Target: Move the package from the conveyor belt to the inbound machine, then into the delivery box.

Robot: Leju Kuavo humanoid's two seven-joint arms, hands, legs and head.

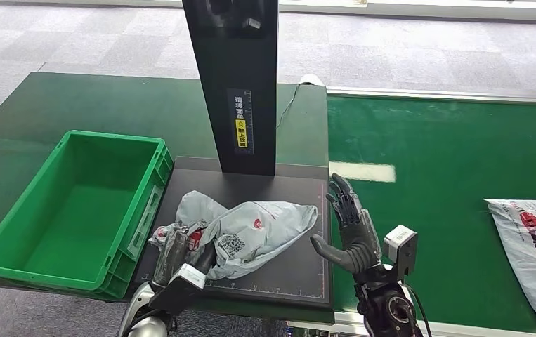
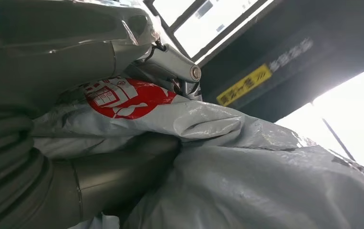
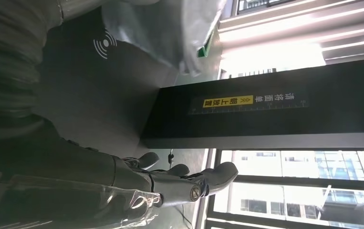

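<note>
The left hand [image 1: 177, 258] grips the near-left corner of the grey package [image 1: 251, 232], which lies crumpled on the inbound machine's black platform [image 1: 307, 270], under its upright post [image 1: 240, 91]. The right hand [image 1: 349, 228] hovers open just right of the platform, holding nothing. The thin film bunched in that corner hold could slip or tear during the lift. The trailing bag could also catch the near rim of the green delivery box [image 1: 142, 210] on the left.

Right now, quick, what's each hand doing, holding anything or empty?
Left hand: holding the grey package on the machine's black platform.
Right hand: open, fingers spread, holding nothing, beside the platform.
</note>
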